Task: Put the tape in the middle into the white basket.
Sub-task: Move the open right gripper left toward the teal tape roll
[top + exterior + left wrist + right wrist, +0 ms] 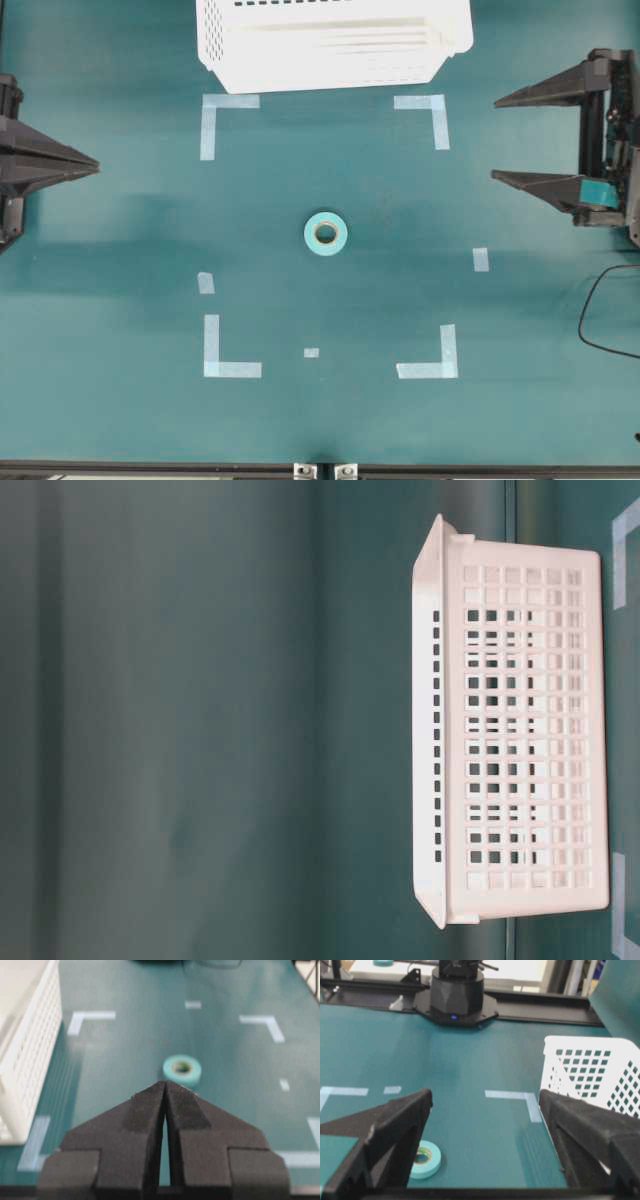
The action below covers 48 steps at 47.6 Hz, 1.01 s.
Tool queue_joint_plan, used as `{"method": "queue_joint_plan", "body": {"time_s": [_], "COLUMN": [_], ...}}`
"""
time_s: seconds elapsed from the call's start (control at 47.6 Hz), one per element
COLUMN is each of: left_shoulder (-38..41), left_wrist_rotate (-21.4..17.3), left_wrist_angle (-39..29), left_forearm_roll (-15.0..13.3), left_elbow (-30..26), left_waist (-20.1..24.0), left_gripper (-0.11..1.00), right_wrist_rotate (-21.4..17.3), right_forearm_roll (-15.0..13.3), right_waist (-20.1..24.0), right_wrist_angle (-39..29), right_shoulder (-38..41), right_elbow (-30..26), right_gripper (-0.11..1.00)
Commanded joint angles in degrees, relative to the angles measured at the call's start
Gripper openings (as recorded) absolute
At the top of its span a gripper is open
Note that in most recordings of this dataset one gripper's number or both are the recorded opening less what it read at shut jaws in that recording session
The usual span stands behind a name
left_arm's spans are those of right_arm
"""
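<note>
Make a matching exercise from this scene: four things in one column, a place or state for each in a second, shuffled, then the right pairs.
Things:
1. tape
2. basket
3. left gripper
4. right gripper

Places or states:
A. fingers spread wide
B. at the top edge of the overhead view
C. fingers pressed together
D. flat on the table, amid the corner marks

Pairs: 1-D, 2-B, 3-C, 4-A
</note>
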State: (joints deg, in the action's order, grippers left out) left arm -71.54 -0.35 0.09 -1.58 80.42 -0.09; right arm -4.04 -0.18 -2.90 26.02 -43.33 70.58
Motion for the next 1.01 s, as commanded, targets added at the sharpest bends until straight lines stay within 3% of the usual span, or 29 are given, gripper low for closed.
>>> {"method": "queue_joint_plan", "body": {"time_s": [0.0, 0.294, 0.987], "left_shoulder": [-1.67, -6.50, -8.44], "left_wrist_rotate": [-0.18, 0.62, 0.35], "left_wrist_angle": [-1.58, -3.08, -2.81], "left_forearm_roll": [-0.09, -0.09, -0.09], "left_elbow": [0.26, 4.83, 7.56], "left_waist": [-0.18, -0.09, -0.09], "left_gripper": [-0.11, -0.11, -0.11], "right_wrist_rotate": [-0.18, -0.26, -0.35], "right_forearm_roll": [0.00, 0.09, 0.09], "right_waist": [-0.09, -0.09, 1.05], "right_wrist_angle": [1.23, 4.83, 8.09], "right_shoulder": [1.76, 8.09, 26.54], "right_elbow": [-1.93, -3.34, -9.84], "right_gripper": [0.99, 0.99, 0.99]}}
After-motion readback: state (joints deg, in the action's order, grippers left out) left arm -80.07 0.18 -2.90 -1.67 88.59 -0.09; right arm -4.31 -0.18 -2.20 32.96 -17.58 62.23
